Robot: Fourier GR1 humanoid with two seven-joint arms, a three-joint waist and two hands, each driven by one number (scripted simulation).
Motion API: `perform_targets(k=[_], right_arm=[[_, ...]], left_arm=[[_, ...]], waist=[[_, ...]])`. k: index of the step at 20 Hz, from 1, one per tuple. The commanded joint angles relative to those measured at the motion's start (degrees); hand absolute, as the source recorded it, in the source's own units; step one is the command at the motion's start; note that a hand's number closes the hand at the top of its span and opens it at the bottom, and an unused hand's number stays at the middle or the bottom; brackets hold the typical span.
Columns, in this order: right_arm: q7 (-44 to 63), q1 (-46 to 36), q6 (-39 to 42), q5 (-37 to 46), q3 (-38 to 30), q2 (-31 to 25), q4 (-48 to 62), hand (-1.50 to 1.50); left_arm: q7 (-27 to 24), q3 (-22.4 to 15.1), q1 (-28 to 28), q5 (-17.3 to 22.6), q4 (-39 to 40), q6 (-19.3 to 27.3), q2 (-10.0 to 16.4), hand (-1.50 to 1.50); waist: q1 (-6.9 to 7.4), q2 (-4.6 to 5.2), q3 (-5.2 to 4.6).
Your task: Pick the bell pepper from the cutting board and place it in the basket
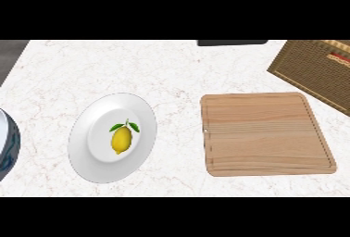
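Observation:
A wooden cutting board (pixel 265 133) lies on the marble counter at the right, and nothing rests on it. A woven wicker basket (pixel 315 72) stands at the far right, partly cut off by the view's edge; something red shows at its rim (pixel 340 57), too little to name. No bell pepper can be made out anywhere. Neither hand shows in the head view.
A white plate (pixel 96 152) left of the board carries a yellow lemon (pixel 121 139) with green leaves. A dark-rimmed bowl (pixel 7 143) pokes in at the left edge. A black object (pixel 232 42) sits at the counter's far edge.

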Motion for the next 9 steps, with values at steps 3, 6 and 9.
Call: perform_targets(k=[3,6,9], right_arm=[[0.3,0.1,-4.0,-2.2,-3.4,-1.3,-0.6,-1.5],[0.2,1.9,-5.2,-2.2,-4.0,-2.7,-1.0,-1.5],[-0.1,3.9,-3.2,-3.7,-5.4,-4.7,-1.7,-1.5]], left_arm=[[-3.2,-5.5,-13.6,0.6,-1.8,-2.4,-1.4,0.0],[-2.8,-5.9,-12.6,0.0,-2.5,-2.1,-2.2,0.0],[-3.0,-4.6,-11.0,0.5,-1.3,-2.1,-2.6,0.0]], waist=[[-2.31,0.28,-1.28],[-3.73,-0.06,-1.3],[-4.83,-0.72,-1.37]])
